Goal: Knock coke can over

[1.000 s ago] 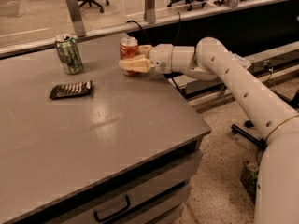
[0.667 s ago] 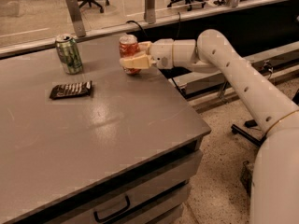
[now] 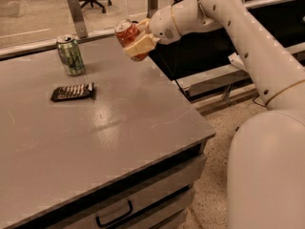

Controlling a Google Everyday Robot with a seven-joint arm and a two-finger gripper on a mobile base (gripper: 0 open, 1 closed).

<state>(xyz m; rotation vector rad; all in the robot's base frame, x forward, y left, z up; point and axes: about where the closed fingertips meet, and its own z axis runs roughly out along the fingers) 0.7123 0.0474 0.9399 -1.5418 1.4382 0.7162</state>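
The coke can (image 3: 127, 34), orange-red with white markings and a silver top, is between my gripper's tan fingers (image 3: 141, 45). It is tilted with its top leaning left and sits off the table surface, above the table's back right part. My gripper (image 3: 137, 36) is shut on the coke can, with one finger on its near side and one on its far side. The white arm (image 3: 224, 18) reaches in from the upper right.
A green can (image 3: 70, 55) stands upright at the back left of the grey table (image 3: 133, 123). A dark wrapped snack bar (image 3: 72, 91) lies in front of it. The table's right edge drops to the floor, with a drawer (image 3: 114, 216) below the front edge. My white base (image 3: 267, 171) is at the right.
The coke can stood upright on the table in my gripper; now it is tilted left and raised off the surface. The green can and snack bar have not moved.
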